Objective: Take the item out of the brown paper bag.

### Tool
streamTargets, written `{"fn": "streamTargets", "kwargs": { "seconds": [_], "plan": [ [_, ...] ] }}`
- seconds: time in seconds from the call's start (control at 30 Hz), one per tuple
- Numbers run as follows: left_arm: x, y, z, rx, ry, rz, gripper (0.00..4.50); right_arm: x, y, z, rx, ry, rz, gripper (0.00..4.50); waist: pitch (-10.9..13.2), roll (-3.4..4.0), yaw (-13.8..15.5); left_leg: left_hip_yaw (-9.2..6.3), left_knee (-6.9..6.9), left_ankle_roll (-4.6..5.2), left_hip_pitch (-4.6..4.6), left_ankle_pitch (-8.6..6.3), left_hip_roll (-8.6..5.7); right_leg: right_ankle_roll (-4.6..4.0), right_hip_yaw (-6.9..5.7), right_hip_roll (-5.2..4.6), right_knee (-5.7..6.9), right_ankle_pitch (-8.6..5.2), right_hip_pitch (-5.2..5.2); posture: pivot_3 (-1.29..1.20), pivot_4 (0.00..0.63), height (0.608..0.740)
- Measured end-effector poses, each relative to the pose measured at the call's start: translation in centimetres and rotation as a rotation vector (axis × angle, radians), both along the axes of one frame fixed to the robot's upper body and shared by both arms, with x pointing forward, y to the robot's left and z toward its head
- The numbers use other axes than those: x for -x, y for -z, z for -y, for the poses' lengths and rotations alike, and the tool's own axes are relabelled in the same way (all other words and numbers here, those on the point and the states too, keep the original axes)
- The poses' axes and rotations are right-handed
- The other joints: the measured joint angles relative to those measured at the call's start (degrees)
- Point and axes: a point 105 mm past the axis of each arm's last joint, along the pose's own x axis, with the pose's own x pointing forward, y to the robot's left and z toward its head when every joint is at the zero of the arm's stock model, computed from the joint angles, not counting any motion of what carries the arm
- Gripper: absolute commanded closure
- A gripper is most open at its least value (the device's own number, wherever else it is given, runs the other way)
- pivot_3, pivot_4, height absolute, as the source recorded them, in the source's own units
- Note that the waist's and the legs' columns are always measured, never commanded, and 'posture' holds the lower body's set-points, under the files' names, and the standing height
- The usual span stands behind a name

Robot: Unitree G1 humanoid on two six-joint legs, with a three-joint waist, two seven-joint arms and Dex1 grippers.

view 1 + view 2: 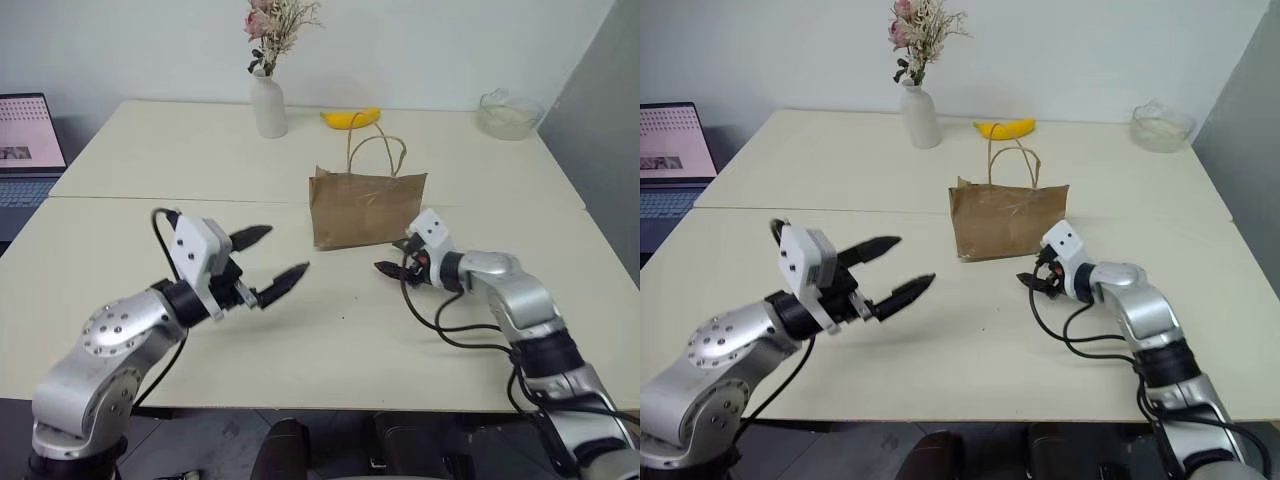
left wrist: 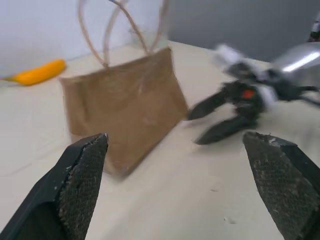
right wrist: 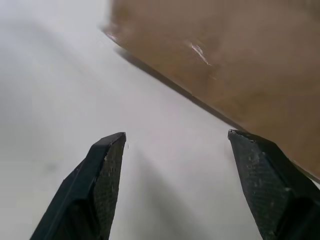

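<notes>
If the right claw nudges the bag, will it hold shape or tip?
The bag is thin creased paper, so it would probably dent. Standing upright, seemingly light, it may slide or tip. The cord handles look stiff.

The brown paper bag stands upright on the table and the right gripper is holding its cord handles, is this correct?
Not quite. The brown paper bag stands upright, but the right gripper is open and empty, low beside the bag's lower corner; the handles stand free above. The left eye view shows this.

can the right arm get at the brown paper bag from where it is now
Probably yes. The right tool is open and low over the table, just in front of the brown paper bag at its right lower corner, with bare tabletop between them. The bag stands upright, handles up.
</notes>
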Motion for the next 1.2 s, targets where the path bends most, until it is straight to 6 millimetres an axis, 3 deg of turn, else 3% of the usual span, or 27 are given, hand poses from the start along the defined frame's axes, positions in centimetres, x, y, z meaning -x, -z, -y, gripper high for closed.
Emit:
{"fn": "streamTargets", "kwargs": {
  "seconds": [0.17, 0.33, 0.43, 0.5, 0.67, 0.87, 1.2],
  "plan": [
    [-5.6, -2.6, -2.1, -0.131, -0.065, 0.121, 1.85, 3.6, -4.8, 0.4, -0.103, -0.039, 0.115, 1.04, -0.01, -0.03, 0.13, -0.01, 0.0, -0.01, 0.24, 0.01, -0.07, 0.0, -0.07, 0.14, 0.04, 0.0, 0.17, 0.0, 0.15, 0.74],
    [-12.2, -4.4, -2.4, -0.235, -0.069, 0.183, 3.46, 5.5, -5.2, 0.5, -0.112, -0.006, 0.111, 1.04, -0.02, -0.04, 0.47, 0.13, 0.01, 0.0, 0.07, 0.0, -0.13, 0.04, -0.04, 0.11, -0.1, 0.02, 0.14, 0.0, 0.15, 0.74],
    [-15.3, -4.4, -1.4, -0.295, -0.065, 0.174, 4.45, 5.9, -5.2, 0.8, -0.11, 0.031, 0.113, 1.04, -0.03, -0.06, 0.72, 0.21, 0.02, 0.03, -0.2, -0.01, -0.15, 0.08, -0.02, 0.1, -0.21, 0.04, -0.05, 0.0, 0.15, 0.74],
    [-17.1, -3.8, 0.1, -0.346, -0.06, 0.139, 4.48, 6.2, -5.4, 1.0, -0.109, 0.063, 0.123, 1.04, -0.02, -0.07, 0.96, 0.21, 0.06, 0.04, -0.48, -0.02, -0.16, 0.12, -0.14, 0.09, -0.33, 0.02, -0.19, 0.0, 0.15, 0.74],
    [-18.0, -2.1, 2.6, -0.462, -0.013, 0.105, 4.48, 6.5, -6.5, 1.9, -0.114, 0.142, 0.187, 1.04, -0.02, -0.08, 0.67, 0.28, 0.0, 0.23, -0.6, -0.13, -0.12, 0.21, 0.0, 0.1, -0.51, -0.03, -0.29, 0.0, 0.15, 0.74],
    [-17.8, -0.1, 2.9, -0.52, 0.027, 0.046, 4.48, 7.6, -7.1, 2.5, -0.123, 0.145, 0.236, 1.04, -0.02, -0.08, 0.66, 0.26, -0.02, 0.27, -0.63, -0.16, -0.13, 0.26, -0.04, 0.08, -0.52, -0.06, -0.29, 0.0, 0.15, 0.74],
    [-16.1, -0.1, 4.7, -0.513, 0.244, 0.019, 4.48, 8.6, -6.8, 2.7, -0.101, 0.094, 0.227, 1.04, -0.02, -0.1, 0.69, 0.34, 0.14, 0.27, -0.51, -0.15, -0.15, 0.3, 0.02, 0.07, -0.26, -0.04, -0.25, 0.0, 0.15, 0.74]
  ]
}}
